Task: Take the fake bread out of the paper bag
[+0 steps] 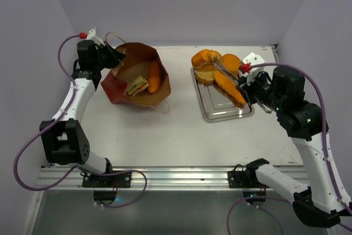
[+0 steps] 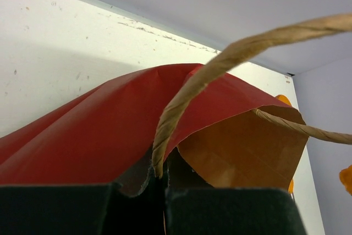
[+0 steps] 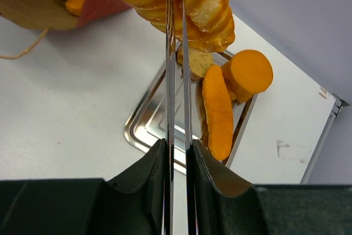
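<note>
Top view: right gripper point(image 1: 240, 85) clamped on tongs holding braided bread point(image 3: 203, 9) over tray point(image 1: 220, 108), 2 o'clock. Left gripper point(image 1: 115, 58) pinching bag point(image 1: 118, 89) rim. Next, likely: release bread onto tray.

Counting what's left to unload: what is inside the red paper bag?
A triangular sandwich and an orange loaf show in the paper bag. Anything beneath them is hidden.

right pincer point(image 3: 177, 152) clamps tongs point(image 3: 169, 81) | tongs grip twisted bread point(image 3: 209, 9) | tray point(image 3: 137, 136) holds loaves point(image 3: 217, 111)

Six bread pieces point(image 1: 154, 76), one bag point(image 1: 113, 89), one tray point(image 1: 220, 111)
</note>
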Robot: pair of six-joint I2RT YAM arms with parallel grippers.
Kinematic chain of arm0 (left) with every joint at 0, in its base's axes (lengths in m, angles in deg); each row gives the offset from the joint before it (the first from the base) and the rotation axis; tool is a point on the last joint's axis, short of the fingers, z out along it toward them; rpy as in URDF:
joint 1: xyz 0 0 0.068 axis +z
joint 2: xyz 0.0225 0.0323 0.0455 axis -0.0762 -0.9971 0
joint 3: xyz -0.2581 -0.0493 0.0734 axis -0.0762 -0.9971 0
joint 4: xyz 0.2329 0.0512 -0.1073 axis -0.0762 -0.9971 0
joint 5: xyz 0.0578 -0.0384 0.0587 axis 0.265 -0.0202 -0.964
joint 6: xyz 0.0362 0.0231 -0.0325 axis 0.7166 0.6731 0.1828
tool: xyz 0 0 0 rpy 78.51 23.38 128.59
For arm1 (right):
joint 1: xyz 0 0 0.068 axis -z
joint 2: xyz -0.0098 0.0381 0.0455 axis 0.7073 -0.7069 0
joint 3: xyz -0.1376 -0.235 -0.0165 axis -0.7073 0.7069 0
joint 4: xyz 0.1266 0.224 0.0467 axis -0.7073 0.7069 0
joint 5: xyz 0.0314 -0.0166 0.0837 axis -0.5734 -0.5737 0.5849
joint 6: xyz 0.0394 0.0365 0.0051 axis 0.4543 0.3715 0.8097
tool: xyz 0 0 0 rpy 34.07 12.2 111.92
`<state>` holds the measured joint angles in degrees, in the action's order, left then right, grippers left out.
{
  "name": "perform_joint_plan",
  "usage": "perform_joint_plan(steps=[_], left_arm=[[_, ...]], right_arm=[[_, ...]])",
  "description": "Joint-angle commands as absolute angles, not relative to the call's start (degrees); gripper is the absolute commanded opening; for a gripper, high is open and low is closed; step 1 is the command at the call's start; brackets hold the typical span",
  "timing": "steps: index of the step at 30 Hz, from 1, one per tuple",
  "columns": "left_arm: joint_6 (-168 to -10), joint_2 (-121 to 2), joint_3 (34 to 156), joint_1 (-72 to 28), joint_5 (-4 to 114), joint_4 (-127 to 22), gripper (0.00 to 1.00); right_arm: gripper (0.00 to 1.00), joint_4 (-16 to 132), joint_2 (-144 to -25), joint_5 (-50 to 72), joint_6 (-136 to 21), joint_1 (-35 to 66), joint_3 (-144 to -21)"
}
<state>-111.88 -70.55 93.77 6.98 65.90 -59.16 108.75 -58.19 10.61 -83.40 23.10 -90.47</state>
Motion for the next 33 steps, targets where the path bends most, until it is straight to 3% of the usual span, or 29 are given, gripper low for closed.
perform_joint_plan(steps=[1,10,22,33], left_arm=[[-109.2,-67.9,92.1,7.6,66.1,-58.7,0.00],[-108.2,-66.2,89.9,7.6,67.1,-58.6,0.00],[-107.8,-64.6,88.4,7.6,67.6,-58.1,0.00],[-107.7,-63.8,88.2,7.6,67.9,-57.9,0.00]], right_arm=[[0.00,108.4,-54.9,8.9,-84.5,25.8,-87.8],[0.00,116.1,-50.3,12.5,-87.0,33.1,-83.3],[0.00,121.9,-51.4,11.9,-90.3,34.6,-78.6],[0.00,121.3,-64.6,8.2,-91.8,34.6,-80.2]])
